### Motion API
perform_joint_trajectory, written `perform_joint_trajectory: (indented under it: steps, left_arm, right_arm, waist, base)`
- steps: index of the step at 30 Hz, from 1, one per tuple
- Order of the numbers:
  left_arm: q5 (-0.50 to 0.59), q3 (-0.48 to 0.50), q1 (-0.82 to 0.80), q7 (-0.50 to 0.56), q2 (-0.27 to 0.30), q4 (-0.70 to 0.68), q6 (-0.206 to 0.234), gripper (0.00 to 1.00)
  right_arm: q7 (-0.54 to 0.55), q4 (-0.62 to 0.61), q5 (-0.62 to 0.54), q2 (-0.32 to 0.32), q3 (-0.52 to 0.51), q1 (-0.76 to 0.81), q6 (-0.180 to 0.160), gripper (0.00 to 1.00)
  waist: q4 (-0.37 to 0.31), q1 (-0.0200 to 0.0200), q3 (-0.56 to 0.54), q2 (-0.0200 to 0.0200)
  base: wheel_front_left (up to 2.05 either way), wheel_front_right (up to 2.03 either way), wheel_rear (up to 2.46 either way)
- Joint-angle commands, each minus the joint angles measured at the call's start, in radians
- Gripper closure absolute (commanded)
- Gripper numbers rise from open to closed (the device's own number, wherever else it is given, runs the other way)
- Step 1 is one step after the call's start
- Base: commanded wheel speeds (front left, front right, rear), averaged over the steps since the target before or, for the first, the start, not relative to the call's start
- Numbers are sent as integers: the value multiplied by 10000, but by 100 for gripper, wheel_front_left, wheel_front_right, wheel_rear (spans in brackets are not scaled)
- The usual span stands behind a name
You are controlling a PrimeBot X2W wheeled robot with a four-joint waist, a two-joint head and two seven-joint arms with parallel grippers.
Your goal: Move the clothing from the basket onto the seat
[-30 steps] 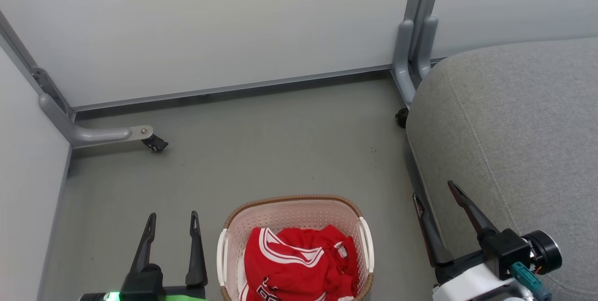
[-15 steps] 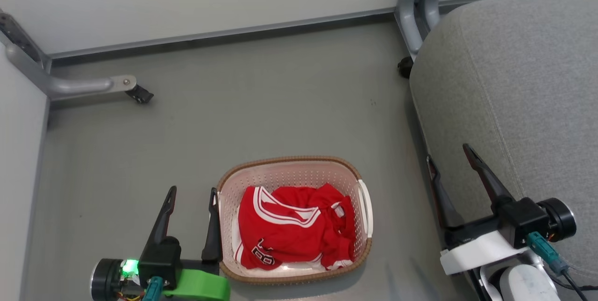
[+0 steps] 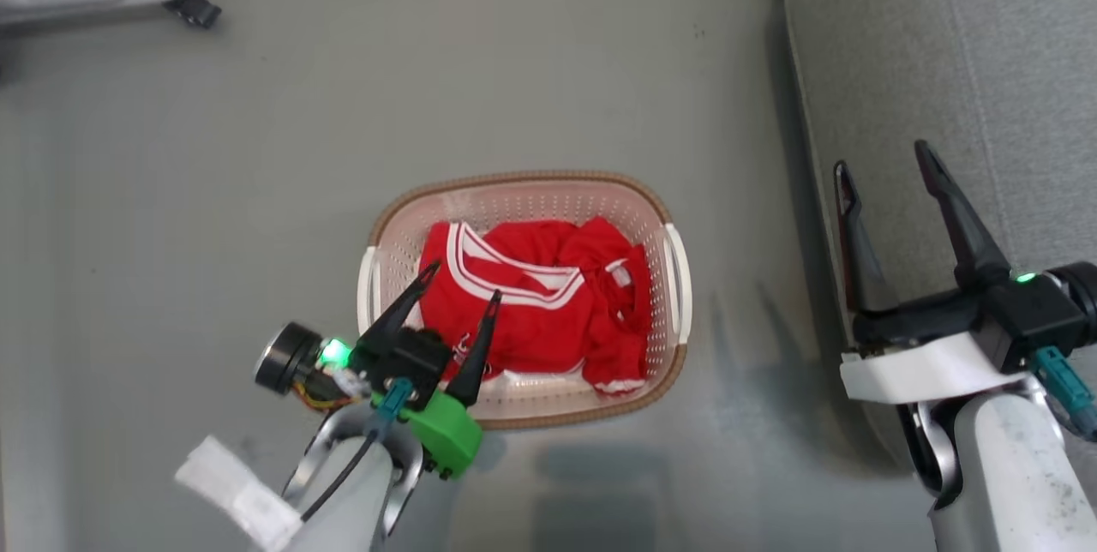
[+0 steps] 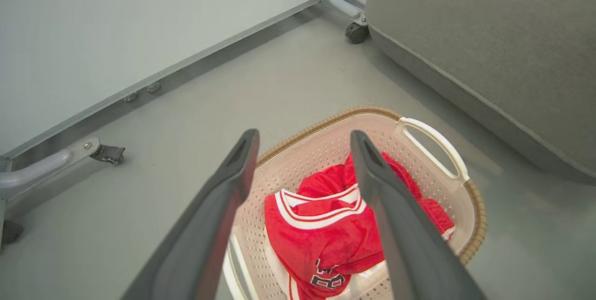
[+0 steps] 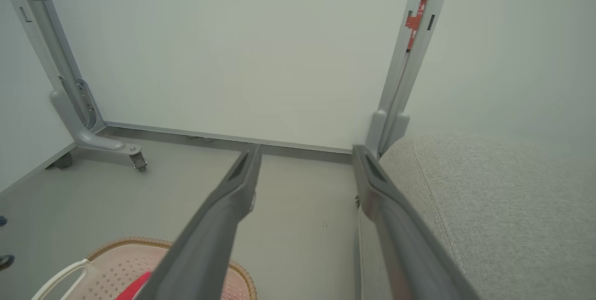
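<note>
Our left gripper (image 3: 465,279), jaws spread over crumpled red clothing (image 3: 531,312) in the cream perforated basket (image 3: 514,179), should, we judge, pinch a thick fold.

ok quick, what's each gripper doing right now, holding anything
Left gripper: open, empty, fingers over the clothing in the basket.
Right gripper: open, empty, at the edge of the seat.

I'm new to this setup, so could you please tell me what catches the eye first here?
The red clothing stands out, heaped in the cream basket on the grey floor. The open left gripper hovers over its near-left corner. The big grey seat lies to the right, with the open right gripper at its edge.
</note>
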Motion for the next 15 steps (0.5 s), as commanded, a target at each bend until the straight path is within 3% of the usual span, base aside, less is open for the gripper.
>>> perform_joint_trajectory:
  steps: [1, 8, 15]
  left_arm:
    - [145, -261, -627, -7, 134, 436, -117, 0]
    - [449, -1968, -2920, -7, 406, 2792, -385, 0]
    - [215, -3833, -4630, -7, 537, 4017, -384, 0]
  right_arm:
    - [-49, -129, -87, -39, -42, -296, -3, 0]
    - [-49, -530, -152, -39, -21, -1001, -3, 0]
    - [-49, -869, 70, -37, -69, -1543, -3, 0]
  waist:
    - [96, -1, 1631, 0]
    - [-66, -1, 3069, 0]
    - [-343, -1, 4304, 0]
  base:
    - [0, 0, 0]
    - [0, 0, 0]
    - [0, 0, 0]
